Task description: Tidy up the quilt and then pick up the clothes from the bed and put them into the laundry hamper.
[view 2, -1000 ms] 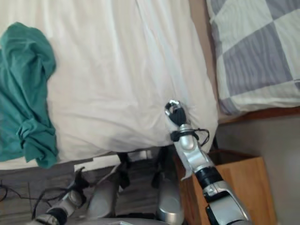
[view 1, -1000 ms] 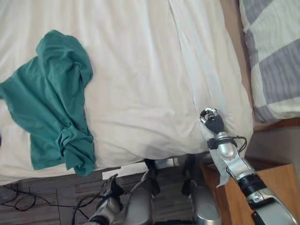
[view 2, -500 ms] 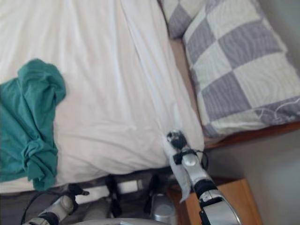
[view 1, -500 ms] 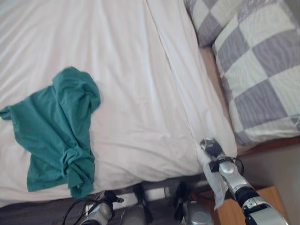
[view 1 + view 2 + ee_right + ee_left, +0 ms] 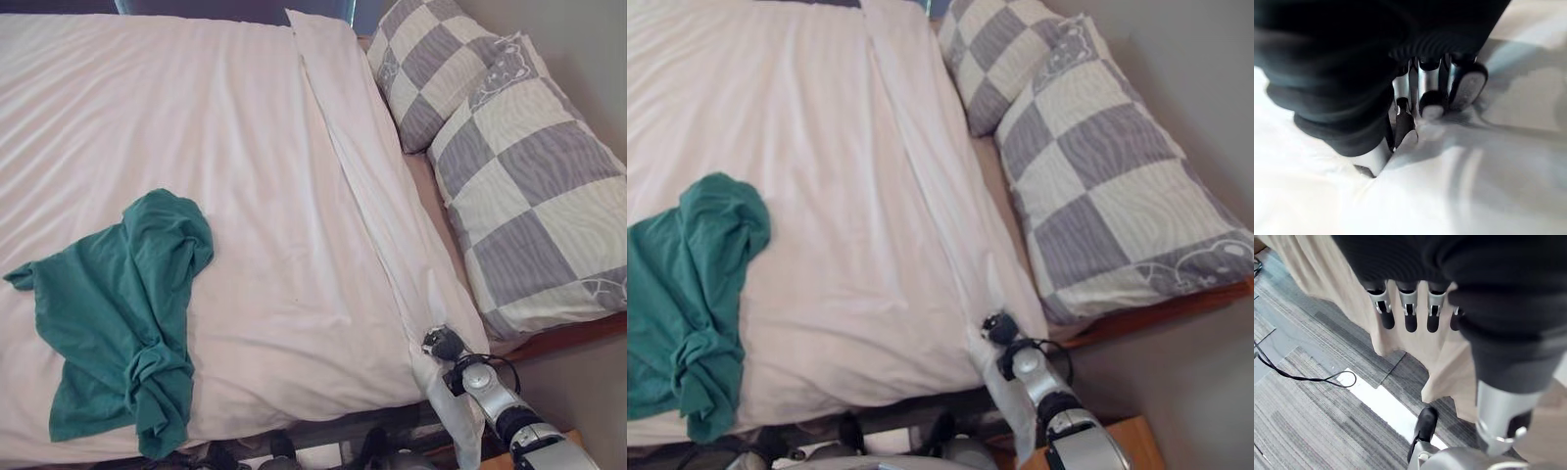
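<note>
Right hand [image 5: 447,345] sits at the near right corner of the quilt [image 5: 196,147], arm coming in from lower right, wrist angled up toward the bed. In its own wrist view the fingers [image 5: 1425,93] are curled down into the white fabric with a fold of it caught between fingers and thumb, so it is clenched on the quilt corner. A strip of that white cloth hangs down alongside the forearm, below the mattress edge.

Left hand [image 5: 1415,308] hangs low beside the bed, fingers straight and relaxed, gripping nothing. Past its fingertips: the beige bed skirt [image 5: 1327,279] and the grey wood-look floor [image 5: 1298,411] with a white strip across it.

Quilt is spread fairly flat over the bed, with a long lengthwise fold running from the far edge down to the right hand. Green shirt [image 5: 122,313] lies crumpled on the quilt toward the near left, well apart from either hand, its lower end bunched into a knot by the bed edge. Two grey-and-white checked pillows [image 5: 519,186] lie along the right side, the nearer one cut off by the picture edge.

Corner of a wooden nightstand [image 5: 1127,446] peeks in by the right arm, mostly cut off. Exact thumb position of the right hand is hard to make out under the dark cover.
</note>
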`<state>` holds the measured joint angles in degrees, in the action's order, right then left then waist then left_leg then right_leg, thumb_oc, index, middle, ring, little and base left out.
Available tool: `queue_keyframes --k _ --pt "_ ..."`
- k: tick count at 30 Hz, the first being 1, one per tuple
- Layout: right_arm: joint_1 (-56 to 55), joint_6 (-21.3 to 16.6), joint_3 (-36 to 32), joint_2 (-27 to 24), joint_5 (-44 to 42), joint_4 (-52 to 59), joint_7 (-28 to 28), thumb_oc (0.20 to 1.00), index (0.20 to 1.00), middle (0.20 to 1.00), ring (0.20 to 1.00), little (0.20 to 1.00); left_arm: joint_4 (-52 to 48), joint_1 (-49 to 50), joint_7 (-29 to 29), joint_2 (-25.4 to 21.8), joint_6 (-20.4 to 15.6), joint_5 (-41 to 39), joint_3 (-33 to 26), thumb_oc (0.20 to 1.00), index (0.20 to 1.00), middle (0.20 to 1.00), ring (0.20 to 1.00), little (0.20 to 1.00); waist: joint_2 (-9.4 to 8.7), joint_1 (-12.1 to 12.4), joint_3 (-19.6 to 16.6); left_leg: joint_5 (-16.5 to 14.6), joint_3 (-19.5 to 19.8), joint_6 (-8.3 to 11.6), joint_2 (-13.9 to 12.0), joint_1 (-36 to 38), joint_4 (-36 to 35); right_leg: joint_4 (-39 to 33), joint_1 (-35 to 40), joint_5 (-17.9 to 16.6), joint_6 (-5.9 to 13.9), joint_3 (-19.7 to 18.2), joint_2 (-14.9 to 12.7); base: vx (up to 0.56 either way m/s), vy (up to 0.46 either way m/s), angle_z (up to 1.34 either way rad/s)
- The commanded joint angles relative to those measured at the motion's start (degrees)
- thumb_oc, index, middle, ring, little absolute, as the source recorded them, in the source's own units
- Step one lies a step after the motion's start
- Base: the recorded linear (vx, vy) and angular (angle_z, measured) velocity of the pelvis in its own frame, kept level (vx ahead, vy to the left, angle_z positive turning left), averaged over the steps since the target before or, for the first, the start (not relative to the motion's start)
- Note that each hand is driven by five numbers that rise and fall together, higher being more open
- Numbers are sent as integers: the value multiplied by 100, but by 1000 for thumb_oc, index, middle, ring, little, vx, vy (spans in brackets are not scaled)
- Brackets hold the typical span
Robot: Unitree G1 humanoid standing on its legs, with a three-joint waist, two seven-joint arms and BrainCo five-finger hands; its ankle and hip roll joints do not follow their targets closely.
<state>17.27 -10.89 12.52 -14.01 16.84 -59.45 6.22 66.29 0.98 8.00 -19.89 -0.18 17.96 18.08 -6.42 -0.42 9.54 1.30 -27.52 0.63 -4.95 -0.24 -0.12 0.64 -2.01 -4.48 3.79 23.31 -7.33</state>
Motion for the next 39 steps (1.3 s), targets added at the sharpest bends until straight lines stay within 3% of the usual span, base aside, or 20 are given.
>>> queue_keyframes --k 1,2,5,9,10,12,13,15,16,18,23,25,26,29,31,32,34,35,38,39 --pt "-916 1479 215 -741 -356 -1335 346 1000 1000 1000 1000 1000 126 -631 427 471 -161 -405 -60 1000 1000 1000 1000 1000 449 -144 849 -553 204 664 -191 -854 1062 420 -240 1397 227 -75 -4 -274 155 -14" --pt "-735 1436 172 -696 -583 -1097 571 1000 1000 1000 1000 1000 100 -646 569 539 -161 -492 -55 1000 1000 1000 1000 1000 507 -201 920 -800 147 661 -451 -754 1417 612 -487 1314 203 -43 -291 -171 129 -8" --pt "-756 1403 132 -647 -675 -911 664 1000 1000 1000 1000 1000 160 -578 698 692 -127 -469 1 1000 1000 1000 1000 1000 618 -324 923 -796 452 750 -987 -402 1785 904 -592 1160 255 -77 -642 -233 339 -25" --pt "-1135 1387 0 -623 -584 -994 635 1000 1000 1000 1000 1000 368 -521 785 828 -138 -386 81 1000 1000 1000 1000 1000 808 -647 669 -52 625 1138 -1768 630 1037 1370 -850 968 556 -97 -1396 -225 519 18" --pt "-1222 1394 -59 -648 -556 -1040 658 1000 1000 1000 1000 1000 403 -518 790 838 -124 -334 158 1000 1000 1000 1000 1000 855 -683 573 26 847 1223 -1771 857 787 1464 -966 900 684 -127 -1568 -342 571 34" --pt "-1370 1411 -127 -641 -513 -1078 622 1000 1000 1000 1000 1000 364 -524 769 945 -170 -297 276 1000 1000 1000 1000 1000 836 -692 400 -797 1412 1182 -1347 1097 299 1396 -1032 627 897 -243 -1971 -341 563 33" --pt "-1454 1437 -155 -614 -400 -1131 594 1000 1000 1000 1000 1000 413 -482 793 983 -152 -196 344 1000 1000 1000 1000 1000 766 -679 381 -1171 1440 1107 -1139 1098 302 1275 -930 222 1033 -208 -2346 -295 522 46" --pt "-1490 1599 -156 -599 -179 -1201 550 1000 1000 1000 1000 1000 474 -474 745 934 -60 -75 305 1000 1000 1000 1000 1000 616 -608 365 -1303 1380 1013 -805 1194 -24 1106 -1000 -1044 1121 -120 -2847 -512 520 53" --pt "-1481 1569 -112 -470 -242 -1187 593 1000 1000 1000 1000 1000 477 -468 696 855 -72 -15 251 1000 1000 1000 1000 1000 573 -430 345 -1223 1204 873 -576 1168 -251 1015 -811 -734 1089 544 -2927 -524 431 8" --pt "-1492 1562 -78 -434 -240 -1157 590 1000 1000 1000 1000 1000 461 -417 676 821 -59 -44 214 1000 1000 1000 1000 1000 575 -416 375 -1166 1180 772 -495 1117 -253 1295 -737 -471 1006 737 -2766 -409 368 -46" --pt "-1271 1419 334 -322 -152 -1017 539 1000 1000 1000 1000 1000 613 -228 616 787 74 -320 24 1000 1000 1000 1000 1000 598 -360 491 -805 1191 150 59 955 -313 3718 -1201 553 927 776 -1203 -375 348 -24" --pt "-1189 1357 511 -262 -107 -954 506 1000 1000 1000 1000 1000 689 -157 624 739 101 -361 -78 1000 1000 1000 1000 1000 479 -293 496 -714 1246 41 303 746 -174 3311 -1012 516 787 725 -624 -302 41 -26" --pt "-1187 1328 624 -224 -23 -944 486 1000 1000 1000 1000 1000 697 -112 621 797 82 -322 -71 1000 1000 1000 1000 1000 425 -125 411 -751 1303 107 447 660 -178 2704 -508 1101 587 727 -415 -242 -99 8" --pt "-1062 1322 910 -262 197 -932 373 1000 1000 1000 1000 1000 601 19 590 861 -46 -566 -319 1000 1000 1000 1000 1000 492 141 295 -700 1146 436 382 91 401 851 251 1493 163 688 -188 -229 -137 28" --pt "-1019 1321 954 -318 249 -905 363 1000 1000 1000 1000 1000 581 27 569 883 -80 -659 -354 1000 1000 1000 1000 1000 546 196 349 -663 1004 598 252 -178 789 620 430 1632 52 667 -124 -271 6 20" --pt "-883 1346 1098 -404 335 -815 354 1000 1000 1000 1000 1000 476 111 560 943 -114 -912 -534 1000 1000 1000 1000 1000 682 312 502 -511 779 913 -63 -449 1303 482 648 1808 -94 576 -98 -235 61 25" --pt "-864 1340 1077 -448 322 -806 383 1000 1000 1000 1000 1000 465 102 564 935 -125 -908 -545 1000 1000 1000 1000 1000 693 312 570 -357 648 1073 -313 -502 1530 469 717 1824 -135 607 -171 -354 187 12" --pt "-859 1376 1000 -456 287 -827 397 1000 1000 1000 1000 1000 483 157 574 963 -87 -842 -548 1000 1000 1000 1000 1000 666 220 578 -510 241 944 -969 -169 1604 548 652 1630 -71 741 -465 -430 357 -8" --pt "-888 1381 974 -433 291 -860 393 1000 1000 1000 1000 1000 533 166 588 967 -60 -768 -516 1000 1000 1000 1000 1000 640 139 451 -601 249 856 -1174 324 1194 701 521 1418 75 782 -738 -274 355 21" --pt "-930 1374 949 -399 291 -895 364 1000 1000 1000 1000 1000 614 72 606 955 -51 -689 -423 1000 1000 1000 1000 1000 670 47 297 -369 501 962 -1503 638 859 999 197 1288 203 810 -1101 -284 433 15"
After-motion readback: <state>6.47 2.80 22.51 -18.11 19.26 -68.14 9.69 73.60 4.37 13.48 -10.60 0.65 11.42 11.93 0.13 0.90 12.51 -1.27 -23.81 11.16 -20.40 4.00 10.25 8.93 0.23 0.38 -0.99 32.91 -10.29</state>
